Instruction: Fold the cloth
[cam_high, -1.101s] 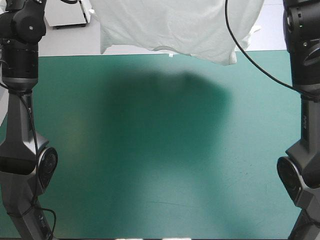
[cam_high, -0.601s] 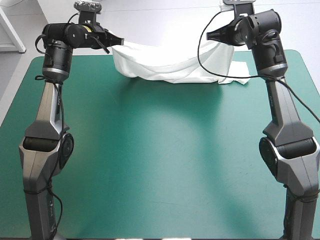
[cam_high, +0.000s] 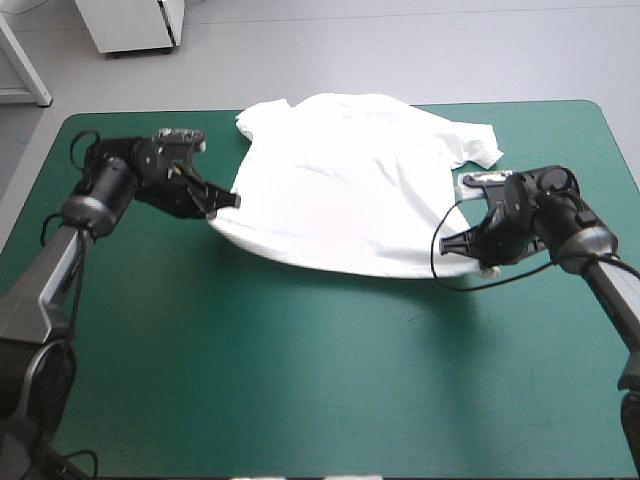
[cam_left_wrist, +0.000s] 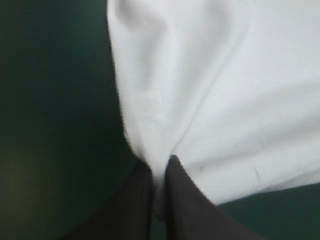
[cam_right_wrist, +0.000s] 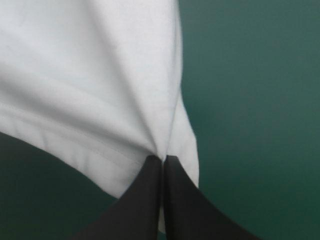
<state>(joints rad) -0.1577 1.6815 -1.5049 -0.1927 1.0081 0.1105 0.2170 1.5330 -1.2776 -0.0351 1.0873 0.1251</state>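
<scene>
High view: above, behind, looking forward-down. Wrist views: close-up; all share T-shirt (cam_high: 350, 190).

Teal-green cover (cam_high: 300, 380) open across the near half, T-shirt (cam_high: 350, 190) spread over the far middle, reaching the far edge.

Left arm (cam_high: 45, 275): long grey tapered link, black rounded housings at wrist end. Right arm (cam_high: 612, 280): same grey link, black drum-shaped joints. Left gripper (cam_high: 230, 199), right gripper (cam_high: 450, 243): each two broad black fingers (cam_left_wrist: 137, 210), fin-shaped, tapering to blunt tip, matte; surface possibly smooth, view blurred.
</scene>
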